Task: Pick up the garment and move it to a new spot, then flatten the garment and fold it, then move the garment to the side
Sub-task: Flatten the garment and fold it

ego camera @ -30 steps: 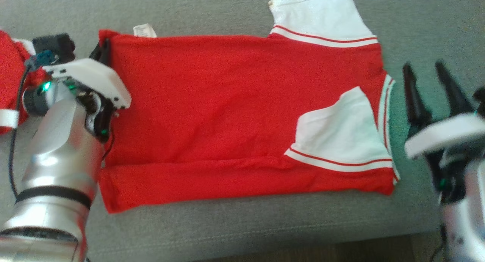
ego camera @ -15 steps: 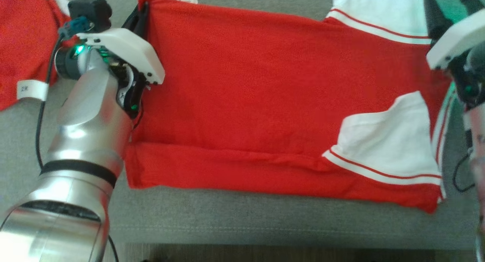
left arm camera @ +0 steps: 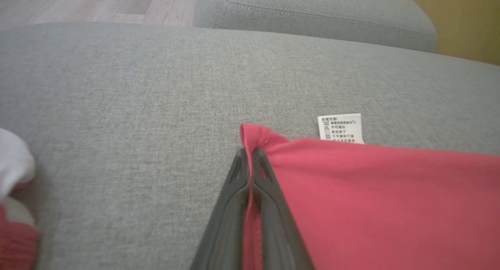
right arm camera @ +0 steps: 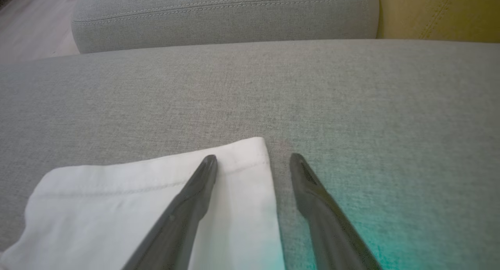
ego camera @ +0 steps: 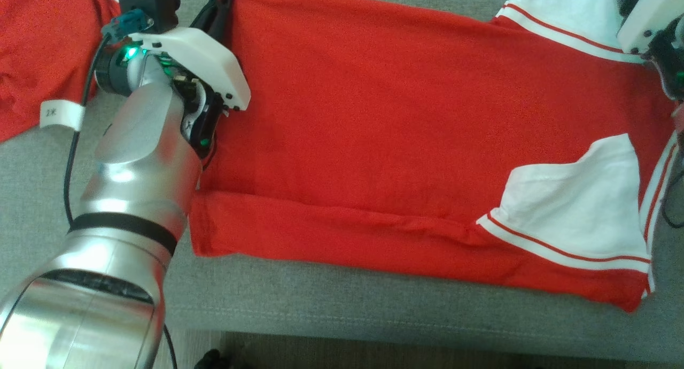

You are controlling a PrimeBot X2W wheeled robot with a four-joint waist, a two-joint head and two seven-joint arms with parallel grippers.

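— So, where's the shirt (ego camera: 374,118)?
— Spread on the sofa (ego camera: 320,305). My left pincer (left arm camera: 249,152) is pinching its red corner (left arm camera: 256,134), tips pressed together; the label (left arm camera: 340,128) lies just right of them.
— And your right pincer (right arm camera: 253,156)?
— Spread wide: one finger (right arm camera: 191,203) over the white sleeve (right arm camera: 109,199), the other over sofa.

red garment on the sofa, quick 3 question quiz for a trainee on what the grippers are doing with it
1. True or false: the left gripper is shut on a corner of the red garment.
2. The right gripper has its jaws: A) open, B) shut on the sleeve, C) shut on the label.
3. Fill in: the white care label rests on the grey ____.
Key: 1 true; 2 A; 3 cushion.
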